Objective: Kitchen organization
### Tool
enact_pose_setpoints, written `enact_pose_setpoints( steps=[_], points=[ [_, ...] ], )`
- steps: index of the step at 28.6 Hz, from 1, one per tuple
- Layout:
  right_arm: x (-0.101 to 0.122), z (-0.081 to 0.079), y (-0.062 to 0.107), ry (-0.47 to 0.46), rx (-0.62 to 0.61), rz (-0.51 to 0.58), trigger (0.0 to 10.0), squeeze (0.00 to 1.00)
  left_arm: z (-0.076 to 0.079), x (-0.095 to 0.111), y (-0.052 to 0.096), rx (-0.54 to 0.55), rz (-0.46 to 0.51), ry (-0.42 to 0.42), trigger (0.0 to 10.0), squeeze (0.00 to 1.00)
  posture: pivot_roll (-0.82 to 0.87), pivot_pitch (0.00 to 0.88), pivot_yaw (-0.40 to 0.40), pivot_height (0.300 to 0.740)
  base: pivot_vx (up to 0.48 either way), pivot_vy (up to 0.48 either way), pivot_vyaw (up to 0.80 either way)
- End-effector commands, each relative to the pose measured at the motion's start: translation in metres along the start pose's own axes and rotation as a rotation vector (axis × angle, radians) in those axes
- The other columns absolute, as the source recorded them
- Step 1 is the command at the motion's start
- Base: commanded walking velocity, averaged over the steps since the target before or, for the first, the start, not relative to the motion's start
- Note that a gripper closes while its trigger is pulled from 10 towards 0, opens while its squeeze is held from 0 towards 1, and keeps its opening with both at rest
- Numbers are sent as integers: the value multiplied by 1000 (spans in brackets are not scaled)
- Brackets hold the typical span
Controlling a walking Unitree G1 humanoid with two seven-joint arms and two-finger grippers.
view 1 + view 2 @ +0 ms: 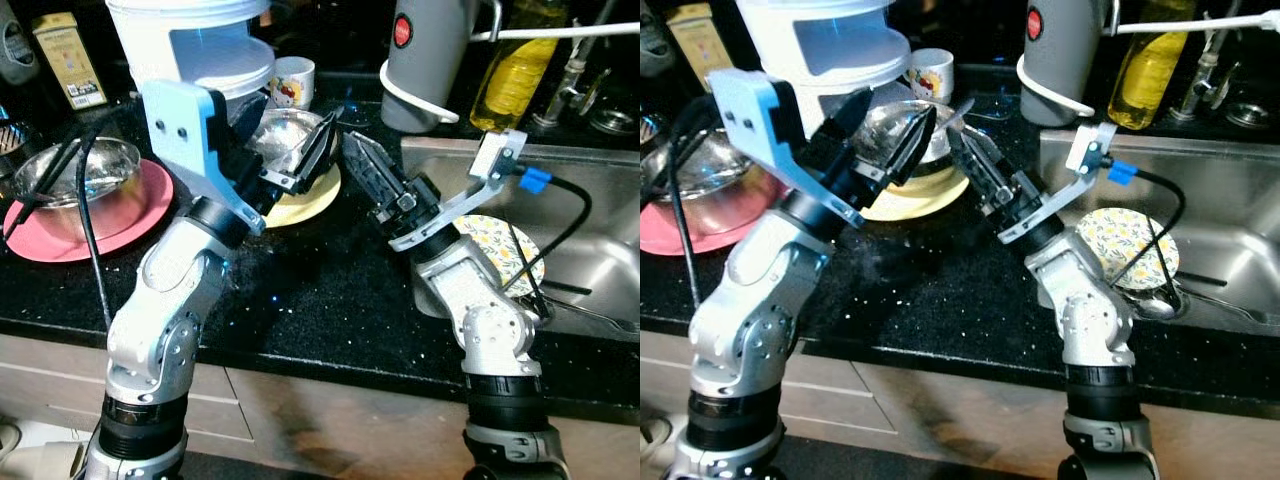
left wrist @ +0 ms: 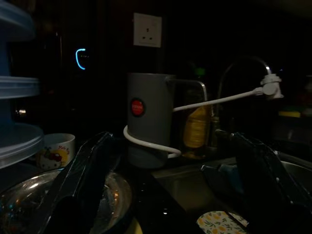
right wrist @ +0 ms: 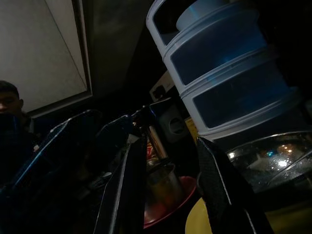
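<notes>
Tabletop: black, speckled stone; we stand before it with both arms raised over it.

Left gripper: we hold it above the yellow plate, its jaws spread wide, gripping nothing, with the steel bowl on that plate just behind the tips.

Right gripper: we hold it beside the left one, just right of the yellow plate, its jaws parted by a narrow gap and holding nothing.

Second steel bowl: sits on a pink plate at our far left.

White tiered container: stands behind the yellow plate, stacked in translucent layers.

Small printed cup: stands just right of the container.

Grey kettle: red dot on its side, white cord looped around its base, stands at the back beside the sink.

Oil bottle: yellow contents, behind the sink.

Floral plate: lies in the sink, partly hidden by our right arm, with dark utensils across it.

Wall socket: white, on the dark wall above the kettle.
</notes>
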State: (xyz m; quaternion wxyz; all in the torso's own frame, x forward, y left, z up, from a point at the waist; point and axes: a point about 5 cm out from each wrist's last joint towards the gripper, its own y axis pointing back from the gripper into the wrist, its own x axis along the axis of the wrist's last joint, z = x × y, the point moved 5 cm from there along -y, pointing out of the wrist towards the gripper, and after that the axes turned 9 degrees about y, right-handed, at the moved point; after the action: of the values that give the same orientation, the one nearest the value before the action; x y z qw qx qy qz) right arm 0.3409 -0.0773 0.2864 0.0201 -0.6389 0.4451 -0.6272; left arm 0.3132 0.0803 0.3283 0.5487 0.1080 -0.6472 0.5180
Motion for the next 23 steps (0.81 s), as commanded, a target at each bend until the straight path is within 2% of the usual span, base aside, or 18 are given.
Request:
enact_pose_setpoints(
  steps=[1, 3, 6, 23],
  points=[
    [-1, -1, -2, 10, -1, -5, 10000, 0, 2, 2, 1, -13, 1, -14, 10000, 0, 101, 57, -35, 740, 0, 0, 0],
    [-2, -1, -2, 12, -3, -6, 10000, 0, 5, 0, 2, -36, -12, -35, 10000, 0, 101, 57, -35, 740, 0, -480, 0],
    [-2, -1, -2, 13, -5, -8, 10000, 0, 6, -1, 2, -36, -15, -6, 10000, 0, 103, 60, -35, 740, 0, -429, 0],
    [-8, -1, -3, 45, -9, -38, 10000, 0, 6, 1, 2, -31, -2, 9, 10000, 0, 100, 60, -33, 740, 0, 0, 0]
  ],
)
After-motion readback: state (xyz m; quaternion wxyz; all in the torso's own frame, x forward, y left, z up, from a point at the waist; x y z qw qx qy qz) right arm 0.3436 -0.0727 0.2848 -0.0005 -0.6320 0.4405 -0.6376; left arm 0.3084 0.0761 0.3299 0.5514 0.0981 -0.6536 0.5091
